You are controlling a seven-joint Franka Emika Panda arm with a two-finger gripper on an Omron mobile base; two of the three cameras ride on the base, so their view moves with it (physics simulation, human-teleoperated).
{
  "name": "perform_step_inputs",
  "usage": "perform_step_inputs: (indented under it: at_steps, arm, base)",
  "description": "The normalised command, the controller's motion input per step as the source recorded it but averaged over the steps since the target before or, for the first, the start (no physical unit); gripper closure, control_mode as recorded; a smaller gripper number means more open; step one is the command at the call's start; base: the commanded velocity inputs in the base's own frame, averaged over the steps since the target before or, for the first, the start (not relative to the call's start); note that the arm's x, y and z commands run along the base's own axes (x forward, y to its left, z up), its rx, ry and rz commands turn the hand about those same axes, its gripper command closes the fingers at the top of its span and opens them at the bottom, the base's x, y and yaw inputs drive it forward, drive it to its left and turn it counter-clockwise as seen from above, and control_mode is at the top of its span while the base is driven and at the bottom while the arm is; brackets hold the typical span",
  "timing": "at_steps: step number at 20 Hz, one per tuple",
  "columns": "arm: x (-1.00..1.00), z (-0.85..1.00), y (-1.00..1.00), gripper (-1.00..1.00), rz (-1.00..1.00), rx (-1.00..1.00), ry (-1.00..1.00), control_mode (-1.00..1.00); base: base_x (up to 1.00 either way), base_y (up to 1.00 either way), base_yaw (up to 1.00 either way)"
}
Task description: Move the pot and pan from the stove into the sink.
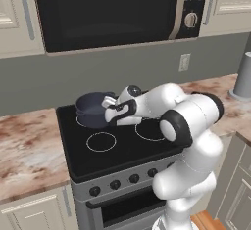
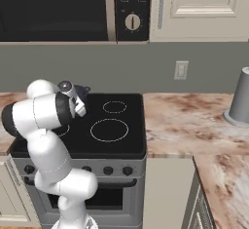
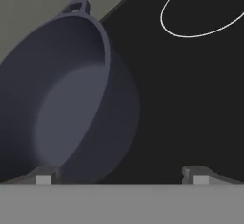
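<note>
The dark blue-grey pot (image 1: 91, 107) stands on the back left burner of the black stove (image 1: 122, 148), with a small loop handle at its far rim. My gripper (image 1: 109, 112) hovers right beside the pot's right side, low over the cooktop. In the hand view the pot (image 3: 62, 104) takes up the left half, and my gripper (image 3: 121, 175) is open, its fingertips wide apart. The pot's near wall comes down by the left fingertip (image 3: 44, 176). Behind my arm a sliver of the pot (image 2: 83, 91) shows. The pan and the sink are out of view.
A black microwave (image 1: 108, 9) hangs above the stove. Marble counters (image 2: 194, 121) flank the range on both sides. A grey cylinder (image 2: 241, 99) stands on the right counter. The other burner rings (image 2: 109, 129) are bare.
</note>
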Motion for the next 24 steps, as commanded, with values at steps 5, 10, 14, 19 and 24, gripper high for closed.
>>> perform_step_inputs:
  at_steps: [5, 10, 14, 19, 24]
  arm:
    - [0.31, -0.04, 0.03, -1.00, 0.00, 0.00, 0.02, -1.00]
    - [0.19, 0.00, 0.00, -1.00, 0.00, 0.00, 0.02, -1.00]
    - [0.39, 0.04, 0.04, -1.00, -0.02, 0.00, 0.02, -1.00]
    - [0.41, 0.00, 0.09, -1.00, -0.03, 0.00, 0.01, -1.00]
    - [0.07, 0.00, 0.03, -1.00, -0.01, 0.00, 0.00, -1.00]
  base:
    - [0.00, 0.00, 0.00]
    - [0.00, 0.00, 0.00]
    - [0.00, 0.00, 0.00]
    - [0.00, 0.00, 0.00]
    - [0.00, 0.00, 0.00]
